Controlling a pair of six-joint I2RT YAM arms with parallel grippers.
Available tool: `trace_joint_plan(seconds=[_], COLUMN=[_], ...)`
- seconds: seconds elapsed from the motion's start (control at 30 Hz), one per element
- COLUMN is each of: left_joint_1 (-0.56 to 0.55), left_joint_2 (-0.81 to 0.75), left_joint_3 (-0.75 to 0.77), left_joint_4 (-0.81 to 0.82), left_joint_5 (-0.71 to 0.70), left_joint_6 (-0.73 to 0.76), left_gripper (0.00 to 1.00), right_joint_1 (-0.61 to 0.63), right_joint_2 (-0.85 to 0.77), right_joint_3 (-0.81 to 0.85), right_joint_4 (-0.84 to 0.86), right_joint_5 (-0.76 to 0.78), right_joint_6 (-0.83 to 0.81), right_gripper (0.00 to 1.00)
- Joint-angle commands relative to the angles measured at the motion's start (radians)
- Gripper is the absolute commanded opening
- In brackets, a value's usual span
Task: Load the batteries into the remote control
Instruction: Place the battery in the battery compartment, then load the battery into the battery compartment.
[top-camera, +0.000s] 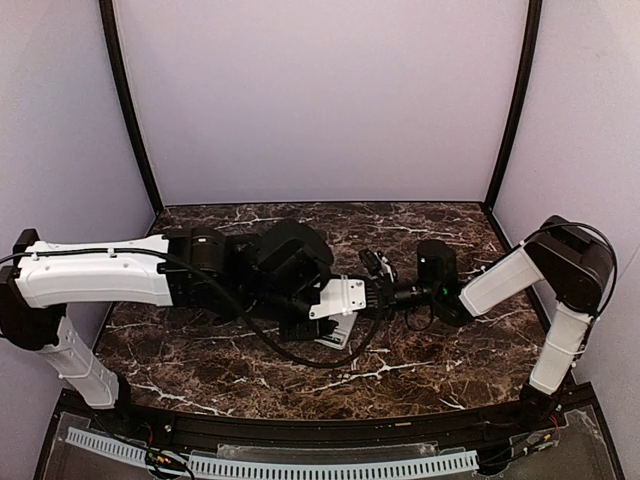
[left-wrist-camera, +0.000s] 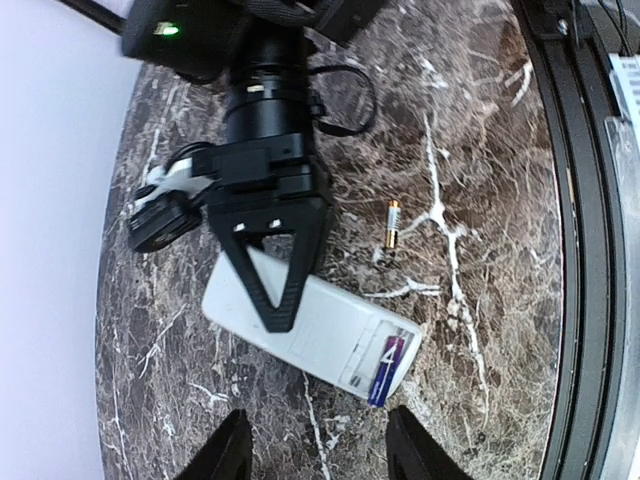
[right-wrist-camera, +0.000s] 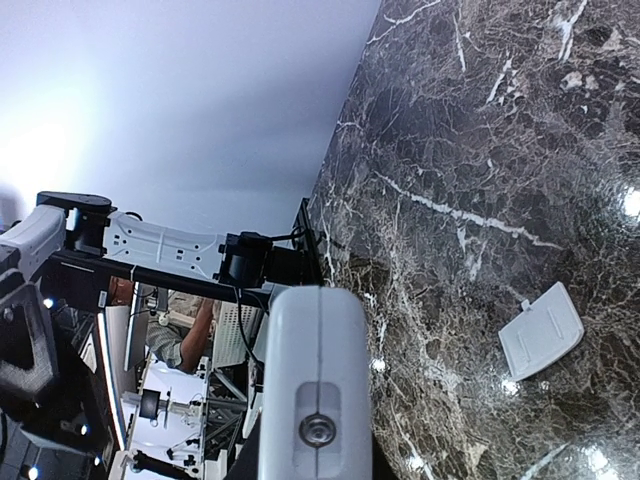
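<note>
Our left jaws are hanging open near the remote control (left-wrist-camera: 320, 335); we are pinching it with our right jaws, and one battery (left-wrist-camera: 392, 222) is lying beside it.

You have a dark marble tabletop (top-camera: 430, 365) veined in white before you. Plain pale lavender walls (top-camera: 320, 100) close it on three sides, with black posts (top-camera: 130, 110) at the back corners. A white slotted strip (top-camera: 300, 467) runs along the near edge.
</note>
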Motion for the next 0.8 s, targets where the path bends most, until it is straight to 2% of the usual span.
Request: trace_joint_plan(seconds=[0.0, 0.17, 0.3, 0.53, 0.77], left_joint_1=[0.055, 0.134, 0.143, 0.144, 0.143], left_joint_2=[-0.158, -0.277, -0.320, -0.251, -0.149], left_joint_3=[-0.146, -0.348, -0.457, -0.469, -0.379], left_joint_4=[0.193, 0.332, 0.393, 0.394, 0.320], left_joint_5=[0.001, 0.003, 0.023, 0.079, 0.079], left_joint_6=[-0.227, -0.536, -0.704, -0.801, -0.821], left_gripper=[0.46, 0.49, 0.42, 0.33, 0.26], right_joint_1=[-0.016, -0.016, -0.013, 0.005, 0.015], right_joint_2=[-0.005, 0.018, 0.036, 0.055, 0.045], right_joint_3=[-0.025, -0.035, -0.028, -0.001, 0.013], right_joint_4=[0.109, 0.187, 0.217, 0.190, 0.165], right_joint_5=[0.025, 0.066, 0.097, 0.119, 0.122], right_joint_6=[0.032, 0.076, 0.098, 0.102, 0.098], right_gripper=[0.00, 0.00, 0.00, 0.00, 0.00])
